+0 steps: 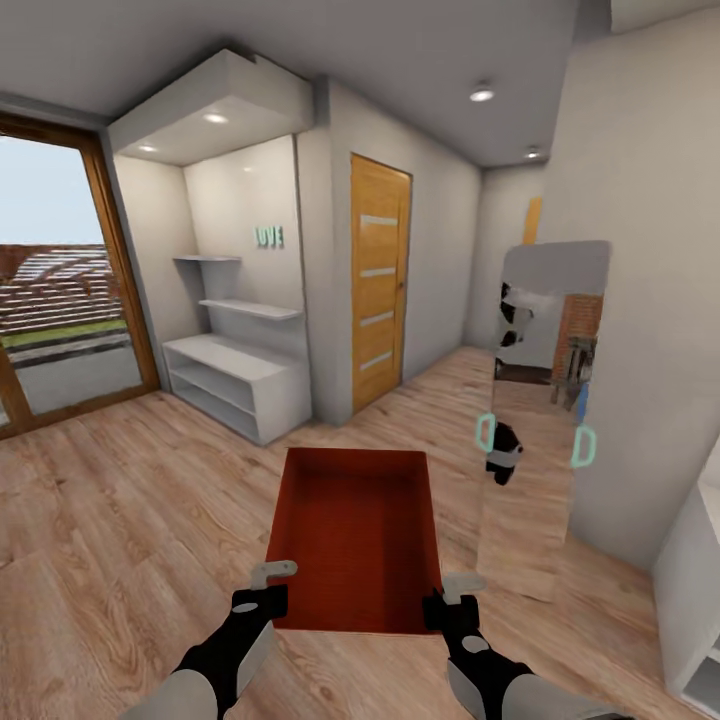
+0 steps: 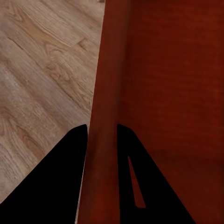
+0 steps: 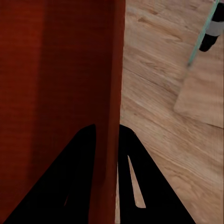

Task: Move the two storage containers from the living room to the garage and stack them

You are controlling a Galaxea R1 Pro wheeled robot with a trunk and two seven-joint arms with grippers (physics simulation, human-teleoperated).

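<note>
An orange-red rectangular open-top storage bin (image 1: 355,540) hung above the light wood-plank floor (image 1: 120,520), held between both arms. The left end effector (image 1: 268,590) pinched its left wall; the right end effector (image 1: 447,598) clamped its right wall. Beyond stood a wooden door (image 1: 380,280) and, right, a tall mirror (image 1: 540,420).

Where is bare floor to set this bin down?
Bare planks lie between the storage container and the glass door, up to the white shelf unit. Tighter by the leaning mirror. Both grippers, left and right, clamp its walls.
</note>
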